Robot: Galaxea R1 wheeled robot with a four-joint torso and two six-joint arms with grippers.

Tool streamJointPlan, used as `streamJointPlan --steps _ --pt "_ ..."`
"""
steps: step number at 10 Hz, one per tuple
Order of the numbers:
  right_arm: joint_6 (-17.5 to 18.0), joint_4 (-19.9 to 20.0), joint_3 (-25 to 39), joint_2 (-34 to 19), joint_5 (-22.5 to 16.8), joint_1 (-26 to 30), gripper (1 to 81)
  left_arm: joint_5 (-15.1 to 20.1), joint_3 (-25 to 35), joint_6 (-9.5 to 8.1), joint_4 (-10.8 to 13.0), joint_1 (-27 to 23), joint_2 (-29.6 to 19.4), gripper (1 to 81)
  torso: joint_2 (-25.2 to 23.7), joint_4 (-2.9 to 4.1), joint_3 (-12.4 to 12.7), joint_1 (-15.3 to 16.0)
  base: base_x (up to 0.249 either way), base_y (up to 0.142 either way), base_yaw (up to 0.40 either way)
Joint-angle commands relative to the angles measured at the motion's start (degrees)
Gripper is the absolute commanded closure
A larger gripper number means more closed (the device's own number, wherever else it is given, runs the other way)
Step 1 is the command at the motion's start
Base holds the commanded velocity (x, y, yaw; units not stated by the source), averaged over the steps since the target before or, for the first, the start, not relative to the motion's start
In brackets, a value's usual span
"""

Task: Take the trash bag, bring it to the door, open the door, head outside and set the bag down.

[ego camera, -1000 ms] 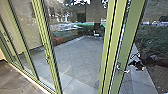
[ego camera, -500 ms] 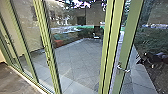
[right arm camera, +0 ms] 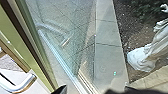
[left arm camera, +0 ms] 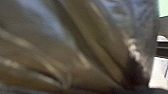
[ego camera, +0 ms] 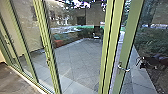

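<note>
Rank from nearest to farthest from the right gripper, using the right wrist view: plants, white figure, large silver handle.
1. Large silver handle, close by the green frame.
2. White figure, out past the paving strip.
3. Plants, behind on the soil.

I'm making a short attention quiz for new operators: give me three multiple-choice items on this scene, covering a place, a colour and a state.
1. In the right wrist view, where is the foot of the white figure?
A) On the middle of the paving
B) On the soil beside the paving
C) On a table

2. What colour are the door frames?
A) Green
B) Red
C) Black

3. How does the plastic of the trash bag look?
A) Flat and smooth
B) Knitted
C) Creased

Answers:
1. B: brown ground surrounds its foot, past the paving's edge.
2. A: the head view shows green uprights around the glass.
3. C: folds run across it in the left wrist view.
</note>
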Motion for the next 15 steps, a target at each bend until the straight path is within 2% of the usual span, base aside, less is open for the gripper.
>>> streamJointPlan --steps 1,2,3,4,5,6,8,10,11,14,15 --pt "-4.93 -9.48 -3.5 -3.17 -3.88 9.9 1.0 5.3 0.36 0.16 -0.53 -2.01 0.08 81.1 0.0 -3.48 0.0 0.0 0.0 0.0 0.0" --pt "-6.51 -10.19 -3.85 -3.96 -3.88 9.9 1.0 5.3 0.36 0.16 -0.53 -1.93 0.08 81.1 0.0 -4.78 1.2 0.0 0.0 0.0 0.0" --pt "-7.74 -10.89 -4.64 -4.66 -4.15 10.07 1.0 5.3 0.36 0.16 -0.53 -2.01 0.16 81.1 0.02 -6.2 1.38 0.0 0.0 0.0 0.0" --pt "-8.71 -11.07 -4.73 -5.1 -4.15 10.17 1.0 5.3 0.35 0.16 -0.53 -1.92 0.26 81.1 0.0 -3.65 0.48 0.0 0.0 0.0 0.0" --pt "-10.02 -11.33 -4.91 -5.45 -4.15 10.08 1.0 5.3 0.27 0.16 -0.53 -1.92 0.26 81.1 0.0 -5.02 0.7 -0.02 0.0 0.0 0.0" --pt "-11.08 -14.03 -5.69 -5.54 -4.15 10.25 1.0 5.3 0.35 0.16 -0.53 -1.75 0.26 81.1 -0.02 -5.6 0.76 -0.05 0.0 0.0 0.0" --pt "-11.17 -19.13 -7.81 -5.36 -4.15 11.91 1.0 5.3 0.27 0.16 -0.53 -1.75 0.52 81.1 -0.02 -5.61 0.78 -0.07 0.0 0.0 0.0" --pt "-11.6 -22.57 -7.89 -5.71 -3.8 13.24 1.0 5.3 0.36 0.07 -0.53 -1.57 0.6 81.1 -0.02 -5.61 0.78 -0.07 0.0 0.0 0.0" --pt "-12.13 -23.72 -7.54 -5.71 -3.88 13.15 1.0 5.3 0.36 0.07 -0.62 -1.57 0.61 81.1 -0.02 -5.61 0.78 -0.07 0.0 0.0 0.0" --pt "-13.19 -31.01 -7.2 -6.76 -2.75 12.27 1.0 5.3 0.36 0.07 -0.53 -1.57 1.13 81.1 -0.02 -5.61 0.78 -0.09 0.0 0.0 0.0" --pt "-13.71 -32.05 -7.11 -7.12 -2.57 12.01 1.0 5.3 0.36 0.07 -0.62 -1.57 1.22 81.1 -0.02 -5.61 0.78 -0.09 0.0 0.0 0.0"
